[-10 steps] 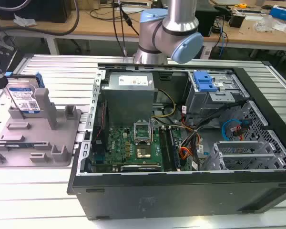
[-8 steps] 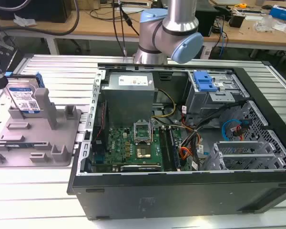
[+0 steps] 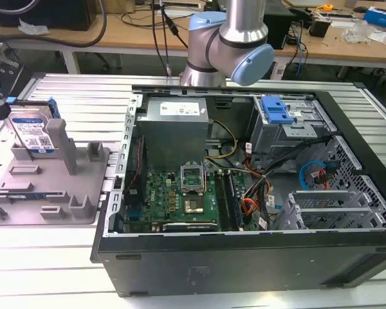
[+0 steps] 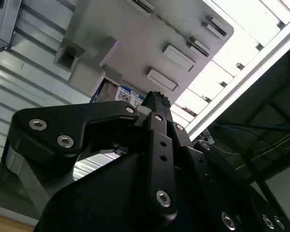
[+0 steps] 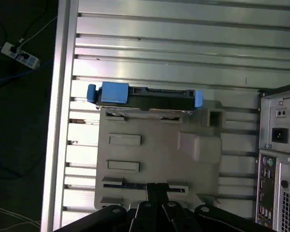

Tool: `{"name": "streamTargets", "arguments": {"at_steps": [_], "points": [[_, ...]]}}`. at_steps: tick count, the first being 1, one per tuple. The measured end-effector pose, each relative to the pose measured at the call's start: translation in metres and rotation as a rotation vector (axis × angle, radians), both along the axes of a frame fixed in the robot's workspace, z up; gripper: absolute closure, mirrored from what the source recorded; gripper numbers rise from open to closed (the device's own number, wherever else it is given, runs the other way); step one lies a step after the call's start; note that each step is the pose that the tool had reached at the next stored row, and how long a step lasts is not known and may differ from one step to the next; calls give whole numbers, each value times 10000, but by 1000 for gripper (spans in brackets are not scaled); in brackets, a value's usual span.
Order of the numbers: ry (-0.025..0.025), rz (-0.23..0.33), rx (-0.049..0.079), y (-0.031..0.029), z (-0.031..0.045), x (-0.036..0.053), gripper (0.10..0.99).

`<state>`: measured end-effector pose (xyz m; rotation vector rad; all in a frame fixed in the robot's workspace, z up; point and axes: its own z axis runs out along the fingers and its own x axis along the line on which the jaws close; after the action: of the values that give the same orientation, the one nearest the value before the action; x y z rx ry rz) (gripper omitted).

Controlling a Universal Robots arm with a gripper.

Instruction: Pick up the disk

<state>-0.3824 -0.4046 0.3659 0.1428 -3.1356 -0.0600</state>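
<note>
Exterior view: the disk [image 3: 32, 132] stands upright on its short edge in a slot of the grey fixture [image 3: 51, 187], at the fixture's rear corner. Its white-and-blue label faces the camera. The fixture lies flat on the slatted metal bench [image 3: 83, 96], close to the bench edge at the exterior view's left. An open computer case [image 3: 244, 257] lies just beside the fixture, toward the exterior view's right. The robot arm [image 3: 228, 38] rises behind the case.

First wrist view: the disk [image 5: 145, 99] shows edge-on from above, blue frame at both ends, seated along one side of the fixture [image 5: 159, 154]. The end effector [image 5: 157, 187] hangs over the fixture's opposite side, well apart from the disk. Its fingertips look pressed together with nothing between them.

Second wrist view: the black end effector [image 4: 157, 99] sits close to the lens, and a corner of the disk's label [image 4: 128, 95] peeks out beside it.
</note>
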Motion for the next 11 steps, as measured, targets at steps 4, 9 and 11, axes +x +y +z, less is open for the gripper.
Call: {"name": "streamTargets", "arguments": {"at_steps": [4, 9, 11], "points": [[1, 1051, 0, 0, -1, 0, 980], [1, 2152, -1, 0, -3, 0, 980], [0, 2833, -1, 0, -5, 0, 980]]}}
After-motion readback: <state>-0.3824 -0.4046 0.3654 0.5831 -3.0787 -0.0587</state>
